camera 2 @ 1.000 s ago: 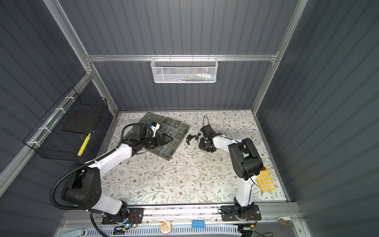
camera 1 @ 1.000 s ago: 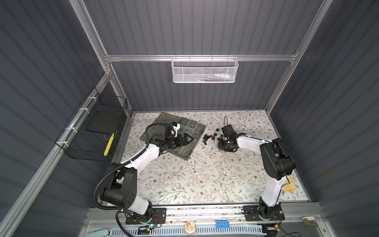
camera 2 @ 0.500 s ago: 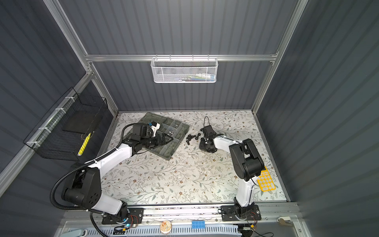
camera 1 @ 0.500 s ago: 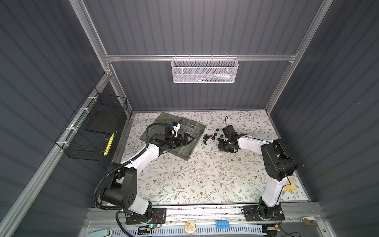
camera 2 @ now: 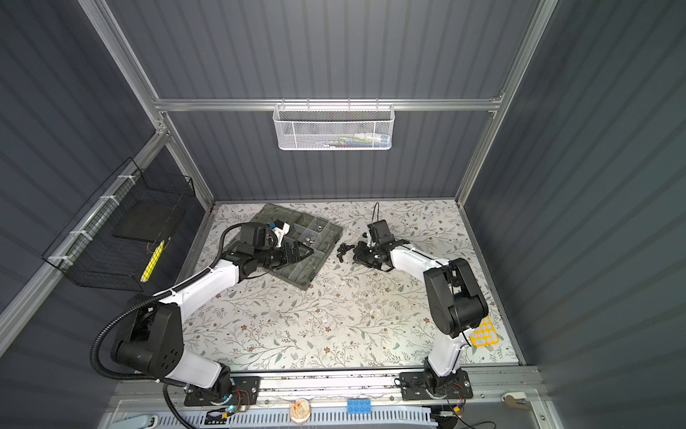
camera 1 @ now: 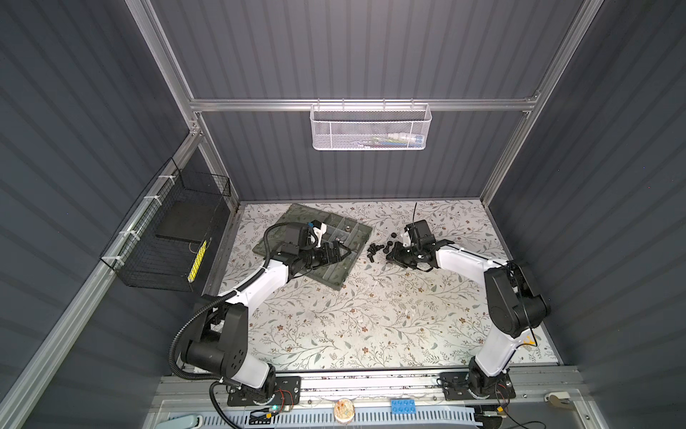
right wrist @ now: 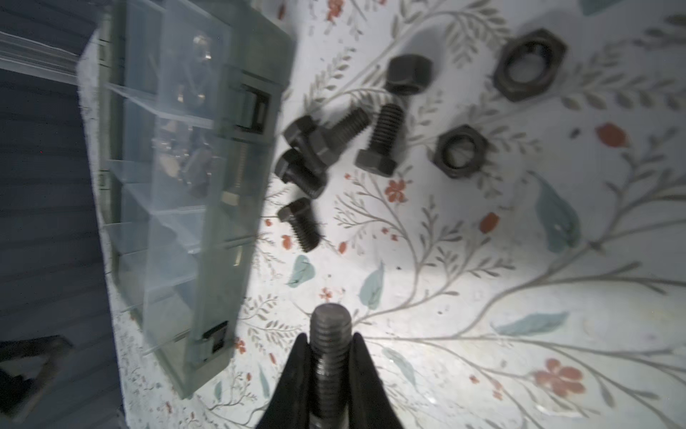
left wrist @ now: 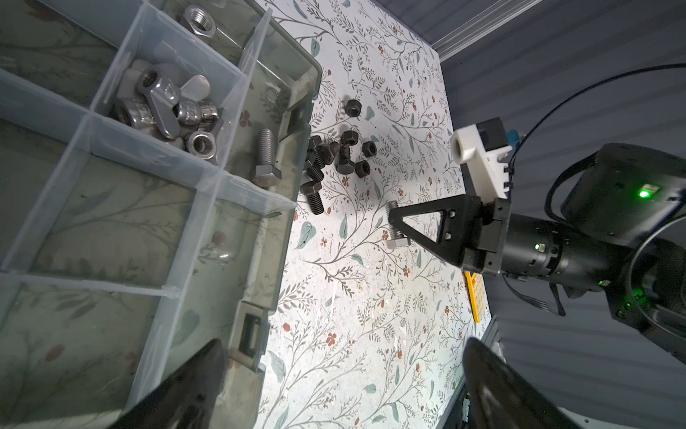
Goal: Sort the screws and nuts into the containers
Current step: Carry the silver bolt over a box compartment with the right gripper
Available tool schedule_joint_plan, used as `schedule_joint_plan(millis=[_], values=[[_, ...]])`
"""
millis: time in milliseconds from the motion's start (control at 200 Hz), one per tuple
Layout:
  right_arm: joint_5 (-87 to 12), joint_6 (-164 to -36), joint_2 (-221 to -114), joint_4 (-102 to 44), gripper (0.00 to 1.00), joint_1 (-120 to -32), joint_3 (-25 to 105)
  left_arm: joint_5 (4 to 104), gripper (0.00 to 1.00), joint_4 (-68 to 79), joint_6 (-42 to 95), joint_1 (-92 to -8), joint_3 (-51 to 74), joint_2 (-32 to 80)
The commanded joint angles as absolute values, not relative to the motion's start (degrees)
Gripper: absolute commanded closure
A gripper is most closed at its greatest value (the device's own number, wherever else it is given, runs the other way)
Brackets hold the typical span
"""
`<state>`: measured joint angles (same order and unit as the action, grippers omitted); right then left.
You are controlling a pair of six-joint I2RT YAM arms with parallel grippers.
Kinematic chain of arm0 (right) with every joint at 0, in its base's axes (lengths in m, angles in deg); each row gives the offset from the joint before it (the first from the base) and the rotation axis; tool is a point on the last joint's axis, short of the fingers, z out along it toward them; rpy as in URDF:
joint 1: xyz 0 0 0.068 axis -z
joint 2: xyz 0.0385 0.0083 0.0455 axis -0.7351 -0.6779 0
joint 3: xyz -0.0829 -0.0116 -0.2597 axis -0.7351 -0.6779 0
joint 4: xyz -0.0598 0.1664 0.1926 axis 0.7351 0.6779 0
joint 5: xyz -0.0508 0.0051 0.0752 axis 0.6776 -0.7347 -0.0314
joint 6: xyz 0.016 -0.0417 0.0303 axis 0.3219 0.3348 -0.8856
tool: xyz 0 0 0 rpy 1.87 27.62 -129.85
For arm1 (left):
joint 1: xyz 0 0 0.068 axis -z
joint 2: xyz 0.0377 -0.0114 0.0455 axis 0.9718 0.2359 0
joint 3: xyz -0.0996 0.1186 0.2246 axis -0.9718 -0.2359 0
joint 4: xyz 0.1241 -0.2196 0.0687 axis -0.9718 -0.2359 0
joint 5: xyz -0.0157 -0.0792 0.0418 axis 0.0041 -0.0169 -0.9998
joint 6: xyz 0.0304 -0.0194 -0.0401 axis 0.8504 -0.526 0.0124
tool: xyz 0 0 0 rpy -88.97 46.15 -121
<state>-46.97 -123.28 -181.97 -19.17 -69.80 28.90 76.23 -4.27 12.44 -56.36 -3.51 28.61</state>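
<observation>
– Only your right arm has moved since a second ago: your right elbow [camera 1: 516, 299] has eased slightly toward the near edge of the worktop [camera 1: 371, 319], and your right end effector has risen a little, while the left sits where it was.
– Where's your screw?
– Clenched in your right end effector [left wrist: 394, 223]. It's a silver screw [right wrist: 330, 323] held crosswise to the fingertips, head out one side and thread out the other.
– And its home?
– Toward the worktop's left edge: the box [camera 1: 334, 280], just past the pile [left wrist: 334, 156] of black screws and nuts. The nearest compartment [left wrist: 276, 74] already holds a spare screw [left wrist: 265, 158], lying along the box wall.
– Your left end effector [left wrist: 345, 356]?
– Released, jaws wide, hanging over the box edge that faces the pile. Your right arm carries the screw, so I'd give it the drop.
</observation>
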Motion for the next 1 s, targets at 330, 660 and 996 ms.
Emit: schedule_joint_plan(millis=[330, 660, 996], values=[[-59.15, -132.46, -187.56, -30.59, 0.98, -69.73, 40.15, 76.74, 0.00, -9.52, 14.03, -56.43, 2.94, 27.92], [-59.94, -133.42, -196.55, -31.57, 0.97, -70.08, 49.78, 76.48, 0.00, -11.79, 14.30, -57.03, 6.13, 28.89], [-59.55, -131.10, -205.14, -28.02, 0.96, -70.99, 58.86, 76.42, 0.00, -11.60, 13.16, -57.02, 6.47, 30.51]])
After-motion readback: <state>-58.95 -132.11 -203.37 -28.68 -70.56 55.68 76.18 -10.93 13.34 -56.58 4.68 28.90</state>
